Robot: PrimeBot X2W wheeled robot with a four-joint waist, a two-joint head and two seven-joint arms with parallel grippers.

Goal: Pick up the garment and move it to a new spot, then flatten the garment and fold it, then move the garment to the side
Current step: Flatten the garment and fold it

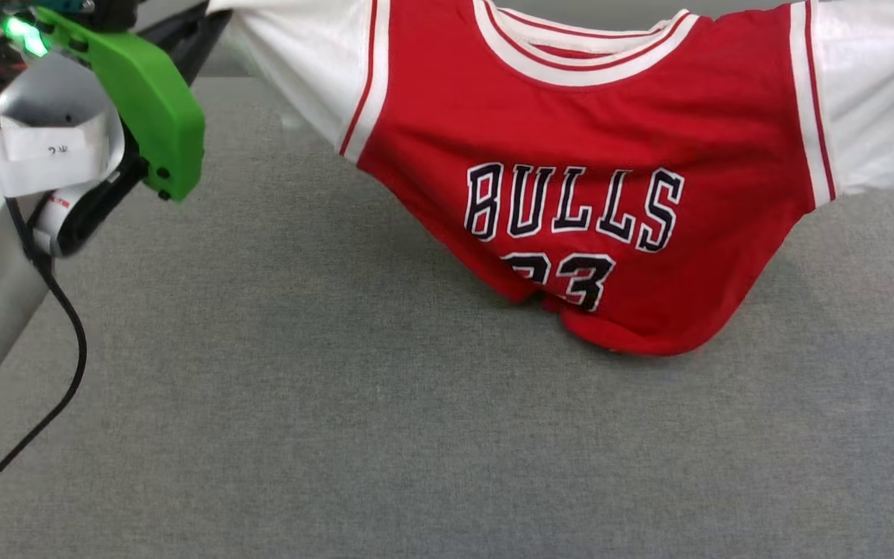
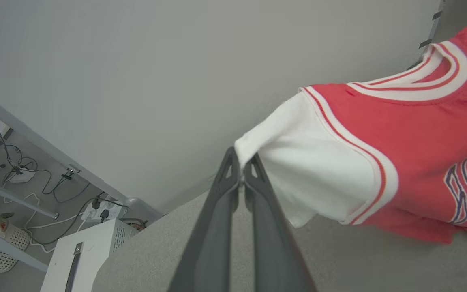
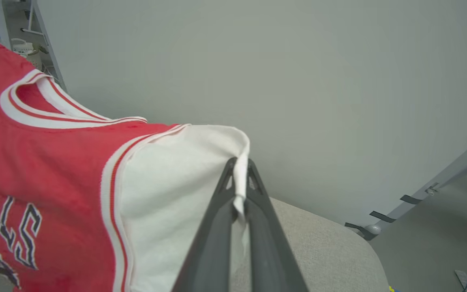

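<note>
Dark fingers of the left tool (image 2: 241,172) rise from 6 o'clock in the left wrist view, pressed together on the cuff edge of one white sleeve of the garment (image 2: 399,162). The right tool (image 3: 240,174) does likewise in its own view: a fold of the other white sleeve is pinched between its tips.

Seen from the head, the garment hangs stretched by both sleeves across 12 to 2 o'clock, front toward the camera. Its red body sags, and the bunched lower hem touches the grey surface (image 1: 338,435) (the number under "BULLS" is partly creased out of sight). A green housing (image 1: 144,101) on the left arm sits at 10 o'clock — a black cable (image 1: 74,349) trails from it toward 7 o'clock.
</note>
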